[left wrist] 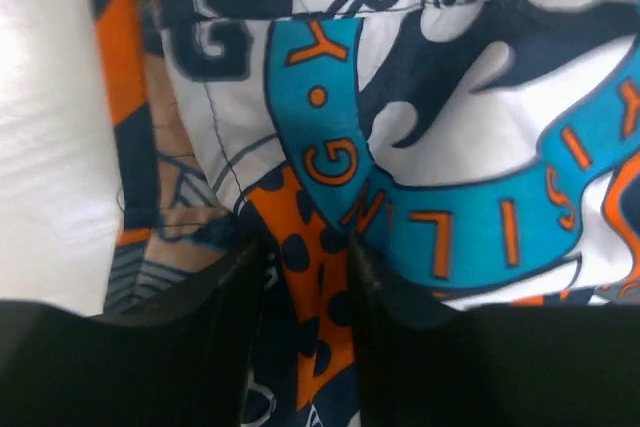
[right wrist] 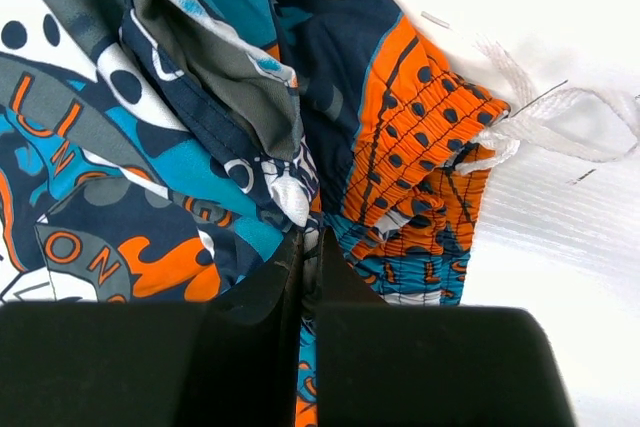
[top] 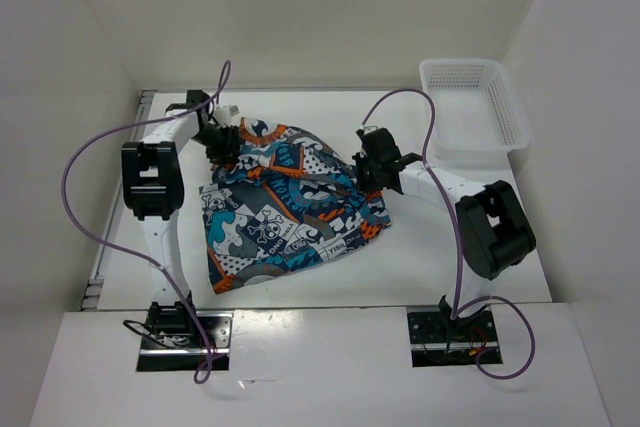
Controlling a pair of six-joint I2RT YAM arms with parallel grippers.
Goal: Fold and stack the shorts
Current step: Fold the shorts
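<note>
Both grippers pinched on the shorts, fold in hand.
The shorts lie bunched at the centre of the top view. My left gripper is narrow, clamped on cloth at their upper-left corner. My right gripper is nearly closed on a fold at their right edge, beside the drawstring. I judge this the first fold; next, both held edges should travel together toward the lower frame, cloth kept taut.

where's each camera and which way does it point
Top external: above and behind the arms, looking down on table, shorts, basket; both arms show.
Left wrist: on left arm, facing the shorts close up; left gripper shows, pinching them.
Right wrist: on right arm, facing the shorts; right gripper shows, pinching them.
All share the shorts.
</note>
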